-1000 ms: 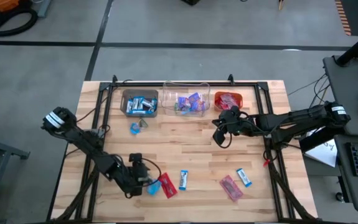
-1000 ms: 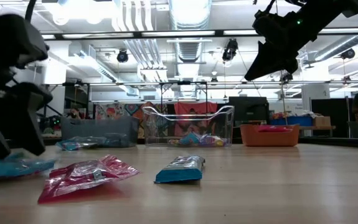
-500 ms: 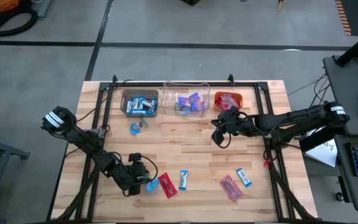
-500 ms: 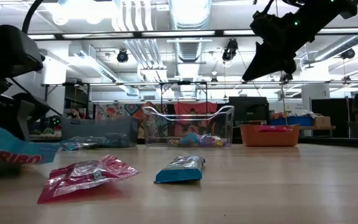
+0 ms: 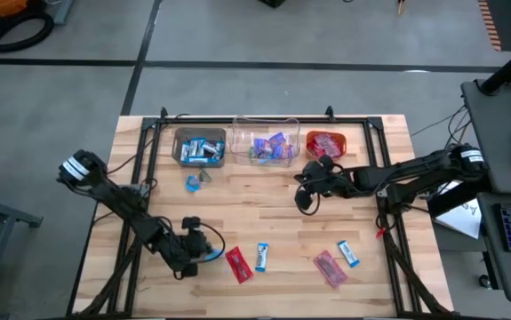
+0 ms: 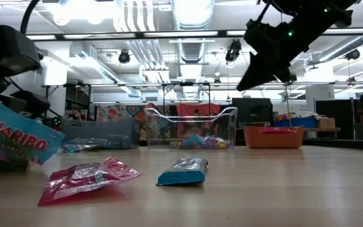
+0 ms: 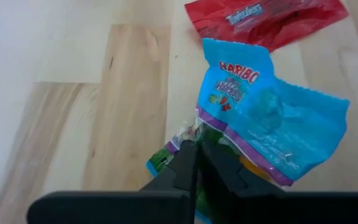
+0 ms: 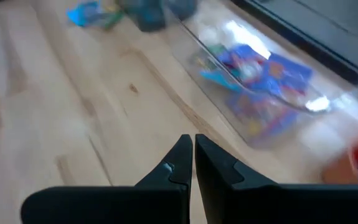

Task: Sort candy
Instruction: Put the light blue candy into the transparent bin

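The left gripper is clamped on one corner of a crinkly blue Haribo candy packet, lifting it off the wooden table, presumably for binning, while the right gripper hangs closed and empty near the clear plastic bin.

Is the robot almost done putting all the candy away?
Not yet. Some candy already sits in the dark gray bin, the clear bin and the orange bin. The left gripper is shut on a blue Haribo packet, lifted off the table. Several packets are left on the wooden table: the red one, three blue ones and a pink one.
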Robot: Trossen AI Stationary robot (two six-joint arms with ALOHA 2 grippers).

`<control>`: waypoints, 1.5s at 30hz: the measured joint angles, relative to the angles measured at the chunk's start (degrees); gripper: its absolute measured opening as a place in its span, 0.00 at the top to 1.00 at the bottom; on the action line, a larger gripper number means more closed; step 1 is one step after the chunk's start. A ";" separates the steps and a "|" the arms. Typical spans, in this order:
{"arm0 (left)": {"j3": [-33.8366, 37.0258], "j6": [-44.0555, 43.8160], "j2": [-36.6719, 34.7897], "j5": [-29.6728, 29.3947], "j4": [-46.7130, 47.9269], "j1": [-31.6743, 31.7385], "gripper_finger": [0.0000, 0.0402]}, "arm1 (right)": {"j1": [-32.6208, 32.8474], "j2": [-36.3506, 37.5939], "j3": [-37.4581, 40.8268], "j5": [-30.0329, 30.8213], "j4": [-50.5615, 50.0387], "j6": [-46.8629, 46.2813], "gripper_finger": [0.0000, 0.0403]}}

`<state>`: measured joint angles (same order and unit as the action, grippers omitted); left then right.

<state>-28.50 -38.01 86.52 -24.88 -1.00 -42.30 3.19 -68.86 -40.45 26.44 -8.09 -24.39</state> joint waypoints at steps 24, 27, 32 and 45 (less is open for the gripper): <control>0.90 -12.02 1.48 -9.62 2.26 0.15 1.00 | 7.45 -35.12 -15.62 -22.88 37.80 28.94 0.56; 0.90 -13.14 1.97 -10.95 2.04 0.21 1.00 | 7.51 -40.38 -20.61 -24.04 37.78 29.29 0.49; 0.97 -13.69 2.78 -12.41 0.60 0.32 1.00 | 7.39 -48.40 -28.66 -26.31 37.55 31.78 0.43; 0.95 -13.60 3.34 -13.03 -0.24 0.37 1.00 | 6.92 -59.54 -41.02 -30.97 36.61 32.44 0.55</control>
<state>-27.55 -51.62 89.86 -37.91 -1.24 -41.93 10.11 -128.41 -81.47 -4.53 28.53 8.04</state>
